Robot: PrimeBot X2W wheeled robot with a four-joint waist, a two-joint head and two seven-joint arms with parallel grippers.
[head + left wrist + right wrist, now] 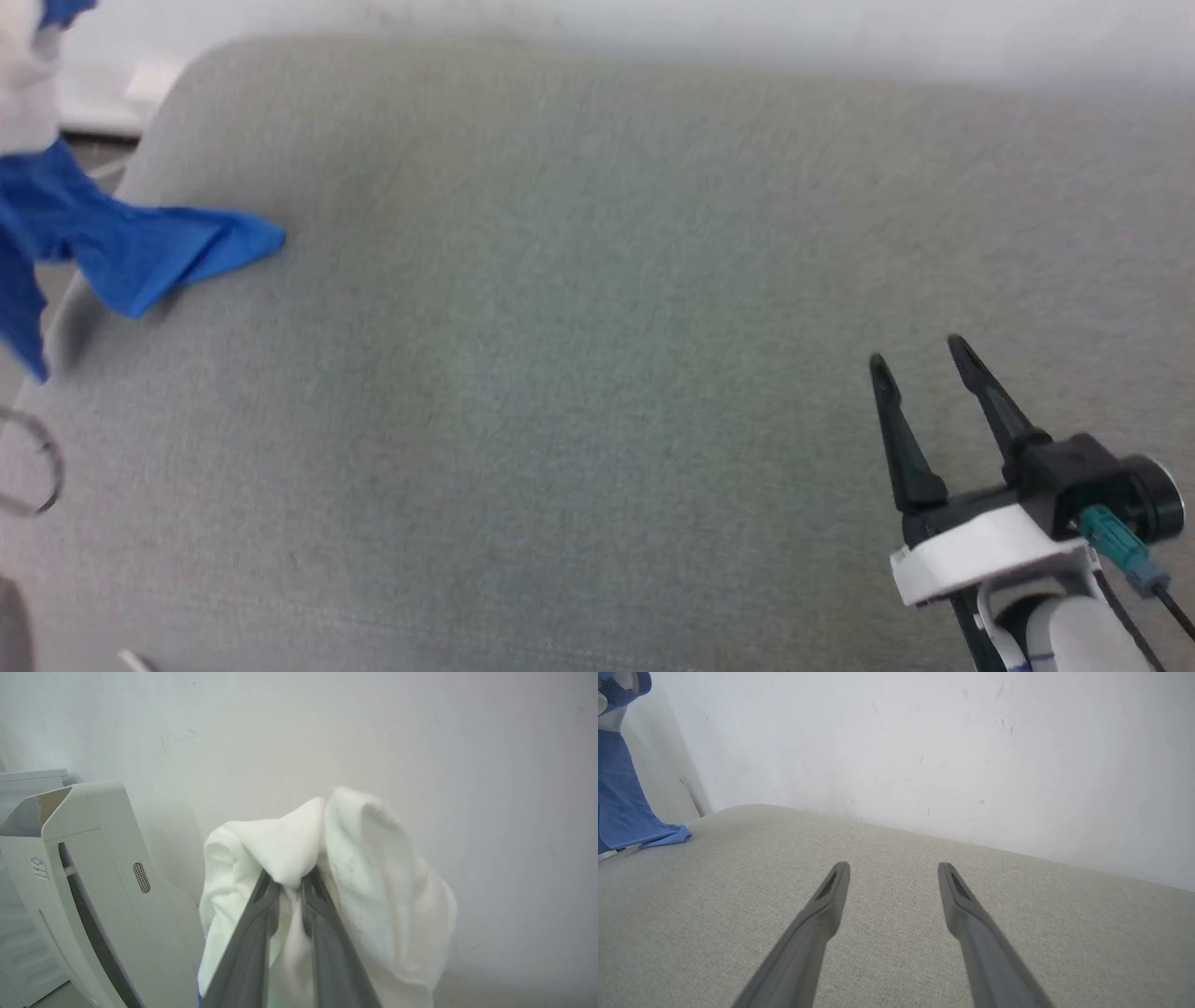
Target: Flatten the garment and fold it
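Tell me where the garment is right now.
The garment hangs at the head view's far left, its white cloth pinched in the left gripper; one blue sleeve tip rests on the grey cushioned surface's left edge.

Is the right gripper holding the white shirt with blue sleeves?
No: the right gripper stands open and empty over the grey fabric surface, apart from the blue-sleeved white shirt.

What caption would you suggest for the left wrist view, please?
Left jaws pinch a fold of the white garment, held up before a pale wall.
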